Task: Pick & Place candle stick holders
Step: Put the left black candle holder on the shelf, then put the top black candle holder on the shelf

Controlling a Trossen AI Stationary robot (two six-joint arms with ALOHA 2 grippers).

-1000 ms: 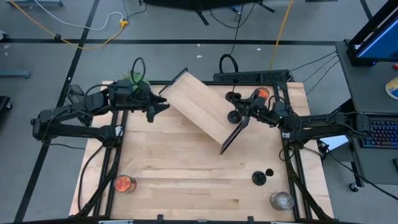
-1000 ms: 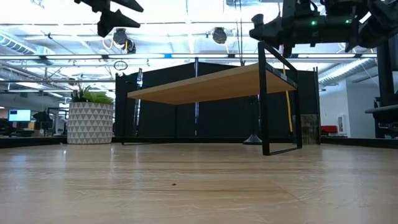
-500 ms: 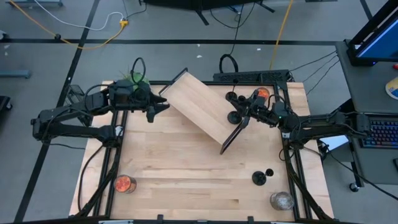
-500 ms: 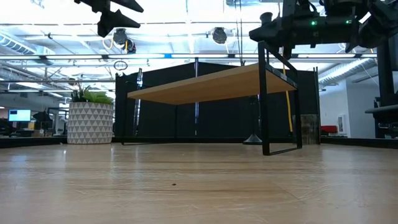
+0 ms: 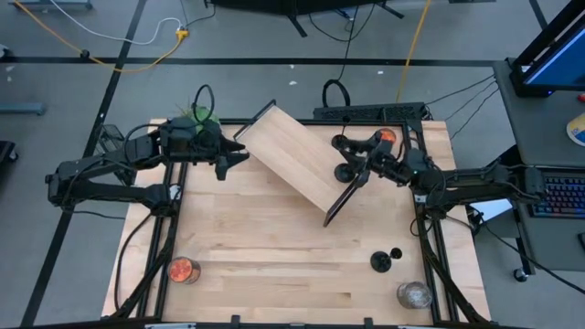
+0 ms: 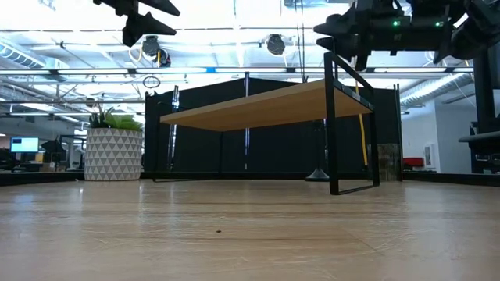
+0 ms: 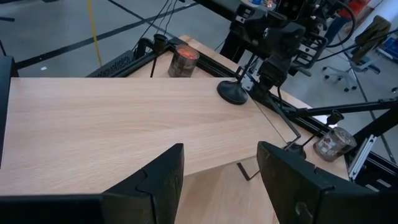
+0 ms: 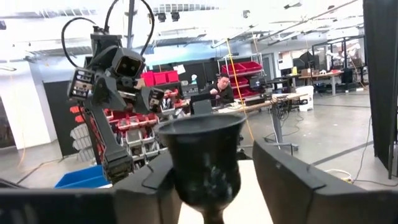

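Observation:
One black candle stick holder (image 5: 345, 171) stands upright by its round base (image 7: 233, 92) on a wooden shelf top (image 5: 292, 160), near the shelf's right end. My right gripper (image 5: 355, 157) is open. Its fingers stand on either side of the holder's cup (image 8: 205, 155), with a gap showing beside the cup. One more holder stands on the table toward the near right. My left gripper (image 5: 230, 155) hovers open and empty off the shelf's left end.
The shelf (image 6: 258, 105) stands on black frame legs in the middle of the table. Glass candle jars sit at the near left (image 5: 183, 270), near right (image 5: 413, 294) and far right (image 5: 386, 137). A potted plant (image 6: 113, 148) stands at the far left. A person (image 8: 221, 84) sits in the room beyond.
My right gripper has opened around the holder's cup and let it go. The holder stays upright on the shelf top where it was.

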